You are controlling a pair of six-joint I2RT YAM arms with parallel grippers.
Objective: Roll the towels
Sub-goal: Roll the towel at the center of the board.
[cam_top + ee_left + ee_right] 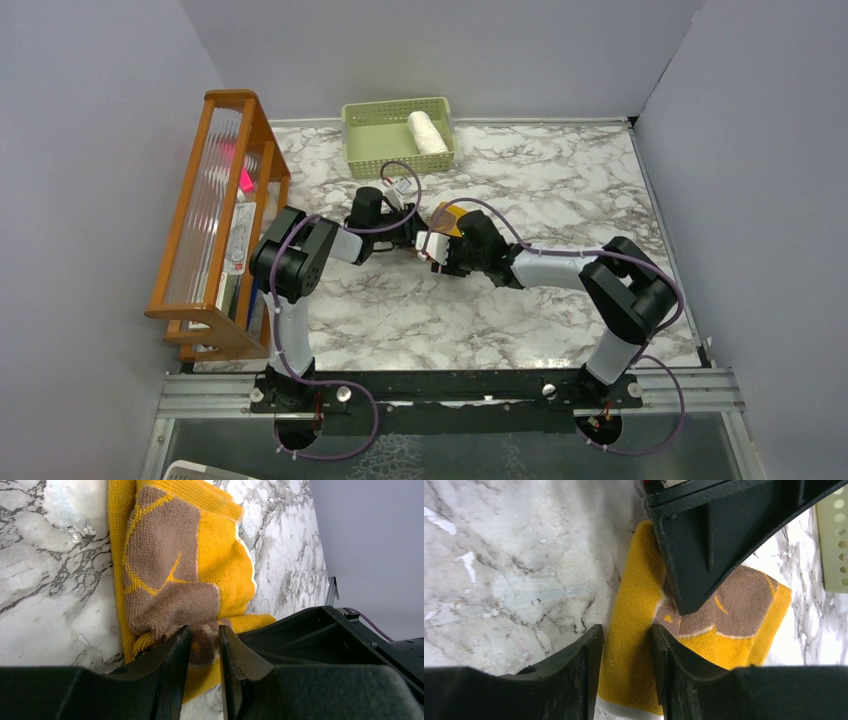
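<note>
The mustard-yellow towel [447, 214] with brownish patches lies partly folded on the marble table, between both grippers. In the left wrist view the towel [170, 555] runs away from my left gripper [205, 635], which is part open around its near brown-and-yellow end. In the right wrist view my right gripper [624, 637] is closing on the towel's yellow long edge [634, 595]. A left finger [694, 545] presses on the brown patch just beyond. The two grippers meet tip to tip in the top view, left [416, 240] and right [438, 250]. The cream-white towel [427, 132] lies rolled in the basket.
The pale green plastic basket [380, 150] stands at the back of the table, just behind the grippers. A wooden rack [215, 220] holding several items stands along the left edge. Grey walls close in the left, back and right sides.
</note>
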